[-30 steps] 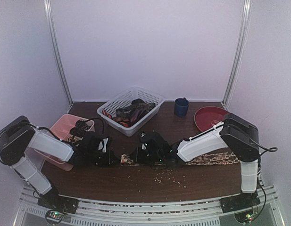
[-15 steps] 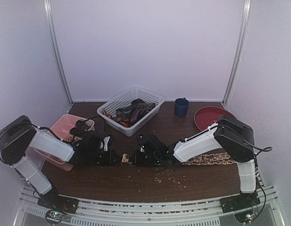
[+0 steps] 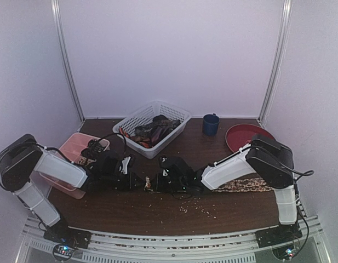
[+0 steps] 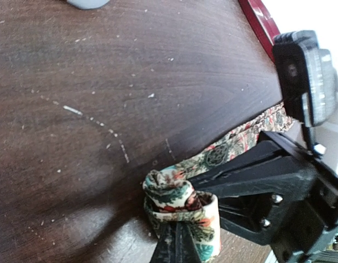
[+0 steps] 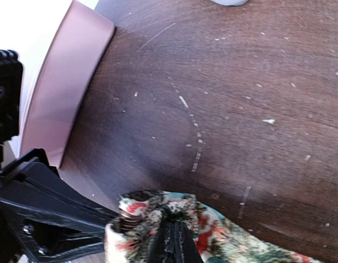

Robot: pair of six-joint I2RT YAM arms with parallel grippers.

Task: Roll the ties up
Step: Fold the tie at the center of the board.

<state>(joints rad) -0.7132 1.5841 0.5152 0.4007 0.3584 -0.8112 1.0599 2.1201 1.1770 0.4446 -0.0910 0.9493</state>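
In wrist cams, rolled tie, floral (top: speck)

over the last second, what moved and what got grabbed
The right arm slid left along the tie and the right jaws finished closing on its rolled end. The left jaws stayed shut on the same roll; basket, mug, red plate and pink tray did not move.
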